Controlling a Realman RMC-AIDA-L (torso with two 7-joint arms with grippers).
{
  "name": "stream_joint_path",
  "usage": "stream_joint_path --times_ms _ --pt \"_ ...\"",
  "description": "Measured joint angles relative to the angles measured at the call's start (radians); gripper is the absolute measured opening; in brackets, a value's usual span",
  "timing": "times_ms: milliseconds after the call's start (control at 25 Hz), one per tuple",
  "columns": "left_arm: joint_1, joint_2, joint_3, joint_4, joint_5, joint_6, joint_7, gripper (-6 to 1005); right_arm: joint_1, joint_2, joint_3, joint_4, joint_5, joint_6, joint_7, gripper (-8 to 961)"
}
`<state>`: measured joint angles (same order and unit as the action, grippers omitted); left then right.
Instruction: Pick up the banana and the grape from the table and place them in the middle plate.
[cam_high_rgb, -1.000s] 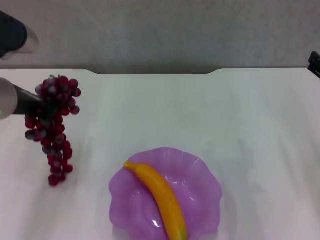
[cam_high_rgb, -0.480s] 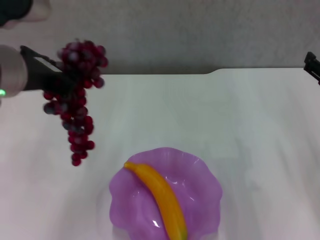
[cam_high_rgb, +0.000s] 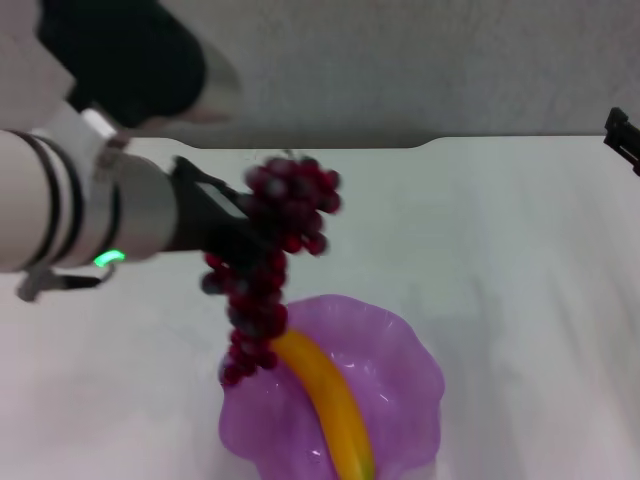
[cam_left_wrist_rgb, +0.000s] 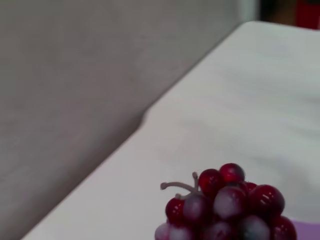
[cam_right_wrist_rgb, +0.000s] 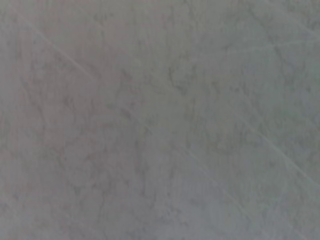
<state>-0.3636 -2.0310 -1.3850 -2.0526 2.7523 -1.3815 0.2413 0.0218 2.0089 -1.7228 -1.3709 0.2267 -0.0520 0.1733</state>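
Note:
My left gripper (cam_high_rgb: 243, 232) is shut on the grape (cam_high_rgb: 272, 255), a long dark red-purple bunch that hangs in the air over the left rim of the middle plate (cam_high_rgb: 400, 370), its lower end above the plate's left edge. The bunch's top shows in the left wrist view (cam_left_wrist_rgb: 225, 207). The banana (cam_high_rgb: 325, 400), yellow-orange, lies diagonally in the translucent purple plate with the wavy rim, near the front of the white table (cam_high_rgb: 520, 280). My right gripper (cam_high_rgb: 622, 138) is parked at the far right edge of the head view.
The table's notched far edge (cam_high_rgb: 300, 148) runs along the back, with grey floor beyond. The right wrist view shows only grey mottled surface.
My left arm has carried the grape bunch up off the table's left side and rightward, from beside the plate to over its left rim. The banana and plate have not moved.

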Motion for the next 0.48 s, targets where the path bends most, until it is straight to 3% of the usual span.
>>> stream_joint_path --times_ms 480 --pt "-0.031 0.0 0.152 0.026 -0.05 0.03 -0.034 242 0.008 -0.001 0.0 0.001 0.002 -0.005 0.001 880"
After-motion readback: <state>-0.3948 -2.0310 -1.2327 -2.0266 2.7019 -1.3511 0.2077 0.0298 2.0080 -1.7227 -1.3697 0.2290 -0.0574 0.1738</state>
